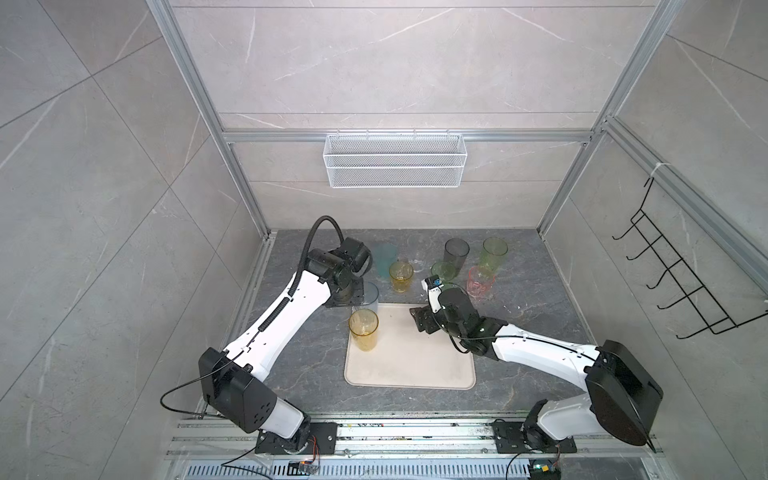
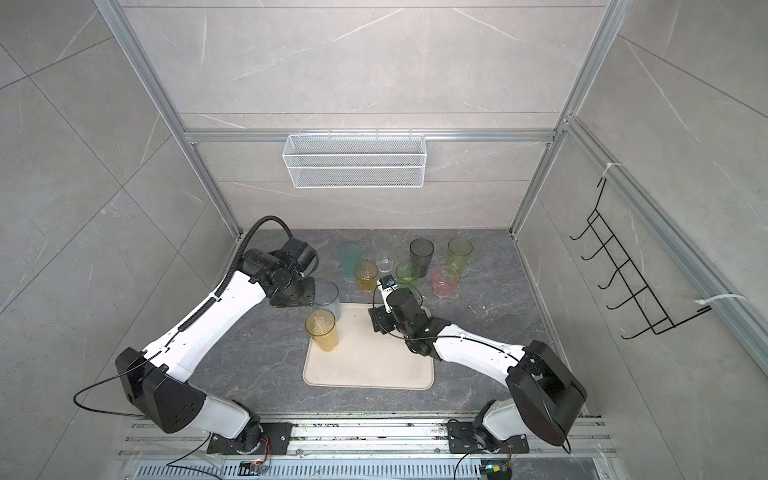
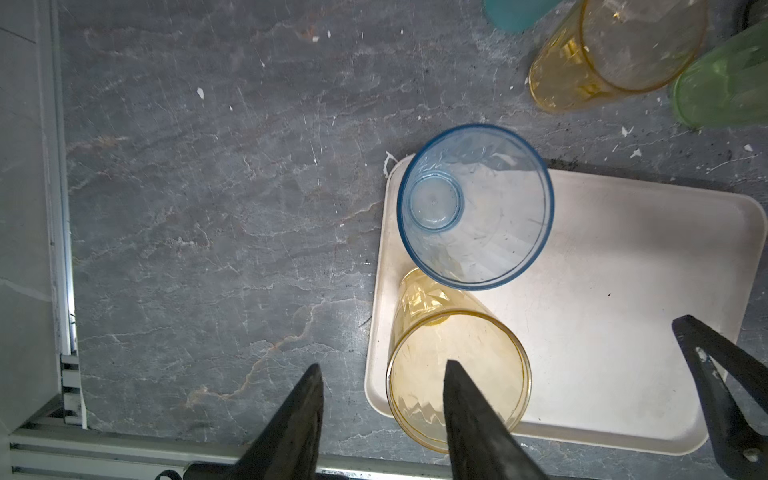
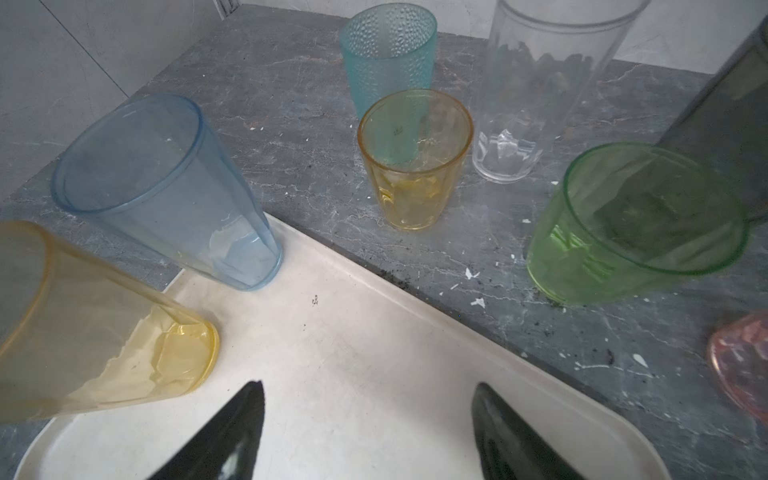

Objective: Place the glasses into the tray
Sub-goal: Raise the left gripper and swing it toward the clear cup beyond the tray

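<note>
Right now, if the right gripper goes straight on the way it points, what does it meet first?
Likely the flat cream rectangular tray beneath the right gripper; beyond it, the short amber translucent tumbler. Depth unclear.

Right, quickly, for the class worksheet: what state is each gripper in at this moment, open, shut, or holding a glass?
Left gripper: open, holding nothing.
Right gripper: open, holding nothing.
</note>
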`<state>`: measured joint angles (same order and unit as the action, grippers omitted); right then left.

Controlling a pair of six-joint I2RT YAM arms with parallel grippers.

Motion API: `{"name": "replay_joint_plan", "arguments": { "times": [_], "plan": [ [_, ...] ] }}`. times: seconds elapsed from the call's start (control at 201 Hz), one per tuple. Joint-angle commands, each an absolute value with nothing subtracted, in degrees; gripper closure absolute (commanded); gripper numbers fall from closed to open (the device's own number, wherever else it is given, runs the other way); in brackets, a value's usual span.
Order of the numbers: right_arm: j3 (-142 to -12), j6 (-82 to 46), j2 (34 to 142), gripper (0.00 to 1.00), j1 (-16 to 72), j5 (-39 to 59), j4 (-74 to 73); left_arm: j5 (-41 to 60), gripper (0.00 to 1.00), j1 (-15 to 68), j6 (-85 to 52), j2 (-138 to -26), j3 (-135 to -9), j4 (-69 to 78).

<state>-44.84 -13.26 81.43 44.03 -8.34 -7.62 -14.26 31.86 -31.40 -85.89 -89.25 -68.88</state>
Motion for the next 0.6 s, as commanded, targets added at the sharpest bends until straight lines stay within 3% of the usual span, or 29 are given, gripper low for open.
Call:
{"name": "replay_joint_plan", "arguments": {
  "times": [0.0,0.592],
  "plan": [
    [-43.2,-13.0,78.8,0.21,44.4,-10.9,-10.1,-16.1,0.48,32.0,-30.3,-85.5,-92.6,-69.3],
    [-37.6,-13.4,70.6,0.20,44.4,-21.0,-13.3,-16.9,0.39,31.9,-27.4,-92.4,-103.3,-57.3]
  ]
}}
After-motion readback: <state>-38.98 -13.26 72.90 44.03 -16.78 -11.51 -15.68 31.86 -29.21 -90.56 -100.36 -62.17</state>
